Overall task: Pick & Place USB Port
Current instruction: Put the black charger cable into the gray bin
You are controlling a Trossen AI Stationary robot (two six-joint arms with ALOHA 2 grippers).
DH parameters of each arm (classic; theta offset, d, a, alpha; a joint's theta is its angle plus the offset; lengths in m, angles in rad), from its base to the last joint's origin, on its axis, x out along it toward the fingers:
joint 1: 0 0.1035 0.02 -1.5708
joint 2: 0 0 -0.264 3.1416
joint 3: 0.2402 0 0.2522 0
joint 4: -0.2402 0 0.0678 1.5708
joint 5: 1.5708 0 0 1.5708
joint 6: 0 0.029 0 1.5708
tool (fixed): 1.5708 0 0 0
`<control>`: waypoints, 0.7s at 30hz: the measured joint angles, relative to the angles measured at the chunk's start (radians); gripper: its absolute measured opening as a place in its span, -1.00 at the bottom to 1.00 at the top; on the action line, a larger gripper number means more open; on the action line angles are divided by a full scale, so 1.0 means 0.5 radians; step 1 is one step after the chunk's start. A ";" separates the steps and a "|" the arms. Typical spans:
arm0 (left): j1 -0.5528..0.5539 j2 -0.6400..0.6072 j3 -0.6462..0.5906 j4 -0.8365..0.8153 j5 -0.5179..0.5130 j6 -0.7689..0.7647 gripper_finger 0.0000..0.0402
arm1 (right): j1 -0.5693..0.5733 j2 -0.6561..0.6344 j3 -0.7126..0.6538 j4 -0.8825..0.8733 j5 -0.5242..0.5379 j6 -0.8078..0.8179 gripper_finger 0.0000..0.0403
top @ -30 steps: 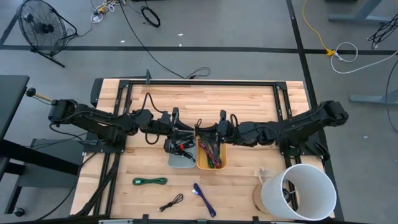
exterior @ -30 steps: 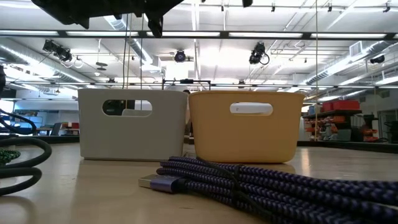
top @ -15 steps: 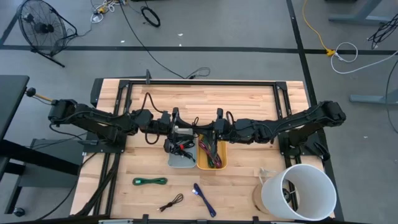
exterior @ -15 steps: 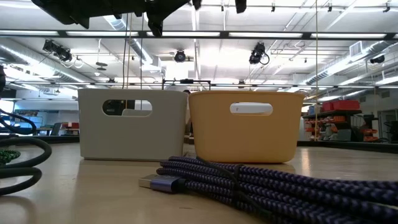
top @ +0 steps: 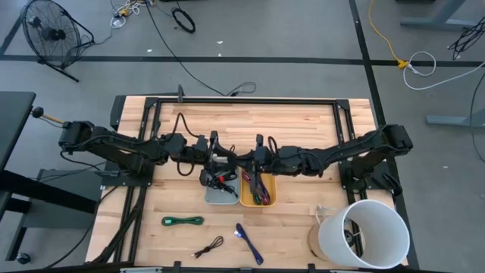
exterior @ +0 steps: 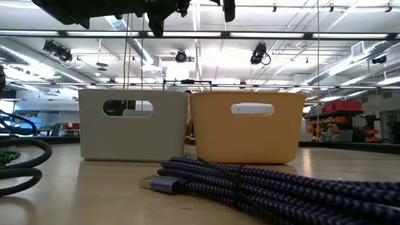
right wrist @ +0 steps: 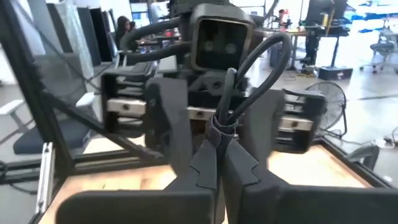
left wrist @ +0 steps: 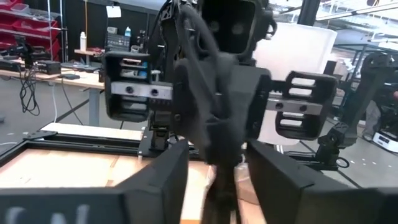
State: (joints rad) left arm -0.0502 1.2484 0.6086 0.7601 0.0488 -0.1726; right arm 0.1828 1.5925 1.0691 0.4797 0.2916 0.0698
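Observation:
My right gripper [right wrist: 217,158] is shut on a coiled black USB cable [right wrist: 249,68] above the gap between the grey bin [top: 220,191] and the yellow bin [top: 258,191]. Facing it from the table's left, my left gripper [left wrist: 214,180] is open. Its fingers stand on either side of the right gripper's shut fingertips and the cable. In the high view the two grippers meet at mid-table, left [top: 229,161] and right [top: 244,161]. Both bins hold several cables. My right gripper pinches the cable's bound middle [right wrist: 219,127] between its two fingers. The fingers lie level and point toward the table's left. The cable's loop [right wrist: 267,43] stands up above the fingertips, and the whole cable is lifted clear over the bins.
A green cable [top: 183,221], a black cable [top: 208,246] and a purple braided cable [top: 248,243] lie on the near part of the table. A white bucket [top: 364,233] stands at the near right corner. A black frame [top: 242,101] runs along the far edge.
My right gripper has moved toward the table's left with the cable, closing up to my left gripper, which has kept its place.

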 joint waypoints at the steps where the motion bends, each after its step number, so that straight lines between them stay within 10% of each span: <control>1: 0.001 0.000 0.000 -0.005 0.000 0.001 -0.25 | -0.004 0.000 0.000 0.003 0.001 0.009 -0.97; 5: 0.001 -0.001 0.000 -0.060 0.011 0.005 -0.72 | -0.006 0.000 -0.002 -0.012 0.013 0.016 -0.93; 21: -0.001 -0.001 0.007 -0.199 -0.029 -0.049 -0.73 | -0.008 -0.035 -0.004 -0.159 -0.049 0.002 -0.84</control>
State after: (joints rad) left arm -0.0505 1.2480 0.6121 0.6603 0.0344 -0.1972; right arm 0.1787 1.5750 1.0672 0.4000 0.2671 0.0708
